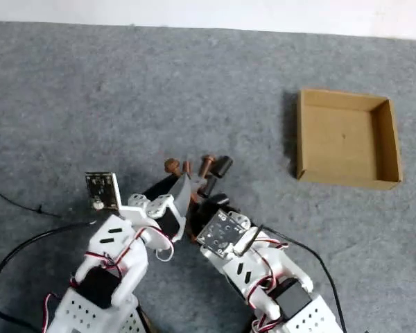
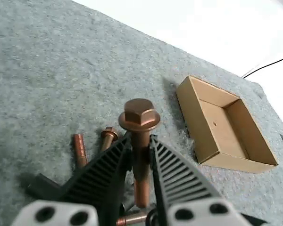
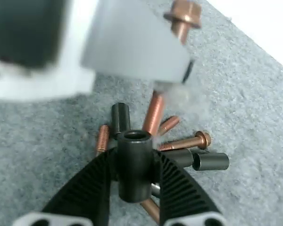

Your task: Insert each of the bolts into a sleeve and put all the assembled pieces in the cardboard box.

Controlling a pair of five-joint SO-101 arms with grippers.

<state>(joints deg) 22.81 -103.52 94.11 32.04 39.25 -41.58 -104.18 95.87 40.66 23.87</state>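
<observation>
My left gripper (image 2: 140, 141) is shut on a copper bolt (image 2: 139, 117), head up and shaft hanging down between the fingers. My right gripper (image 3: 133, 156) is shut on a black sleeve (image 3: 133, 169), held upright with its bore facing up. The held bolt (image 3: 153, 117) hangs just beyond the sleeve's opening, its tip close to the rim. In the high view the left gripper (image 1: 186, 189) and right gripper (image 1: 209, 202) meet at mid-table. Loose bolts (image 1: 172, 165) and a sleeve (image 1: 222, 165) lie just beyond them. The cardboard box (image 1: 343, 179) stands at the right.
Grey carpet covers the table. More loose bolts (image 3: 184, 142) and black sleeves (image 3: 211, 161) lie close under the grippers. The box (image 2: 191, 113) is open-topped with nothing inside. Cables (image 1: 14, 257) trail beside the arms' bases.
</observation>
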